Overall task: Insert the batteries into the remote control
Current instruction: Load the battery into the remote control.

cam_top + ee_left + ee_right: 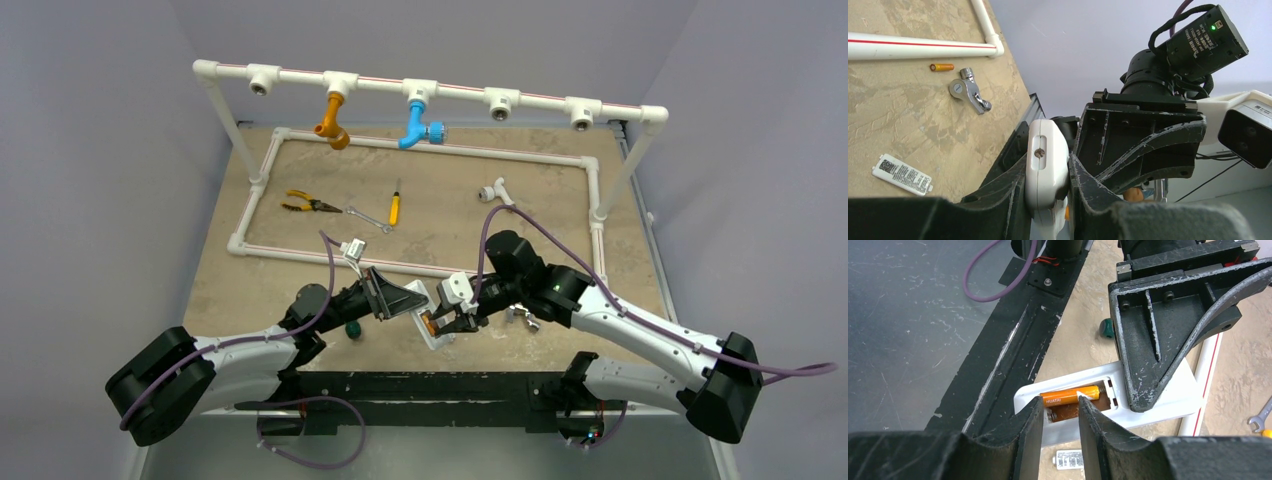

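Black right end effector hovers narrowly spread and empty over the bay, where one orange battery lies at its 12 o'clock. My left end effector pinches the white remote control. I judge one cell seated. Next I must fetch the second battery, on the counter at the remote's 10 o'clock.

Pale lavender-grey walls enclose a mottled tan table; a dark, scuffed grey floor lies below its black front rail
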Controlling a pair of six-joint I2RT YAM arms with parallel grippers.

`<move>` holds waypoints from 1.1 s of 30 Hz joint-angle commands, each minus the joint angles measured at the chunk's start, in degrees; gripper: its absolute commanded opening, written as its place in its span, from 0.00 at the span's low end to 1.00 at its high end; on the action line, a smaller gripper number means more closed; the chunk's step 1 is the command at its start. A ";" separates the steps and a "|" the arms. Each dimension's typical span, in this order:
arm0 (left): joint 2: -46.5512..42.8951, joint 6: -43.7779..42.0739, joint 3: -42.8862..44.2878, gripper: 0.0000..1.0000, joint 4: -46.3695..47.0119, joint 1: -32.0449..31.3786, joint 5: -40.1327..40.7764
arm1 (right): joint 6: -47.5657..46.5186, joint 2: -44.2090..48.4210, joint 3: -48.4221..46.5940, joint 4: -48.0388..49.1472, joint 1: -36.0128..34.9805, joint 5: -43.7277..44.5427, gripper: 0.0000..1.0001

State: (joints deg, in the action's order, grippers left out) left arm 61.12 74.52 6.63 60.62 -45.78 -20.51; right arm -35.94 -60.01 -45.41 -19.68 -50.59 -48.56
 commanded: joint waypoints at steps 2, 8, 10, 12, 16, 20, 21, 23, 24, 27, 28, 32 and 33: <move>-0.27 0.99 0.70 0.00 3.88 -0.15 0.03 | 0.61 -0.21 -0.24 0.29 -0.30 1.59 0.30; -0.28 1.06 0.60 0.00 3.97 -0.12 0.18 | 0.76 0.24 -0.06 0.27 -0.48 1.88 0.30; -0.27 1.07 0.57 0.00 3.93 -0.10 0.25 | 1.20 0.22 -0.03 0.64 -0.60 2.07 0.28; -0.30 1.18 0.57 0.00 4.10 -0.10 0.36 | 1.92 0.28 0.33 1.45 -0.88 2.95 0.26; -0.30 1.33 0.70 0.00 4.11 -0.11 0.78 | 4.48 0.70 1.71 4.15 -1.24 4.67 0.26; -0.28 1.35 0.96 0.00 3.86 -0.11 0.85 | 5.86 1.50 3.11 6.17 -1.40 5.98 0.25; -0.23 1.33 1.07 0.00 3.77 -0.10 0.83 | 6.14 1.66 3.35 6.41 -1.44 6.21 0.24; -0.19 1.39 1.06 0.00 3.72 -0.11 0.97 | 6.45 1.89 3.61 6.79 -1.45 6.86 0.23; -0.14 1.41 1.10 0.00 3.72 -0.17 0.94 | 6.55 1.83 3.58 6.84 -1.44 7.10 0.22; 0.16 1.43 1.30 0.00 3.81 -0.14 0.96 | 6.63 1.63 3.62 6.80 -1.44 7.59 0.21; 0.27 1.42 1.38 0.00 3.97 -0.11 0.86 | 6.55 1.56 3.68 6.77 -1.44 7.60 0.21; 0.57 1.57 1.51 0.00 4.58 -0.22 0.44 | 6.05 1.01 3.51 6.42 -1.44 7.35 0.21; 0.65 1.58 1.51 0.00 4.75 -0.15 0.41 | 5.85 0.78 3.30 6.10 -1.45 7.27 0.22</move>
State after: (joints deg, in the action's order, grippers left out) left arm 61.89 74.46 6.63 59.02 -45.78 -19.07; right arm -29.54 -58.76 -42.06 -15.18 -51.86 -43.75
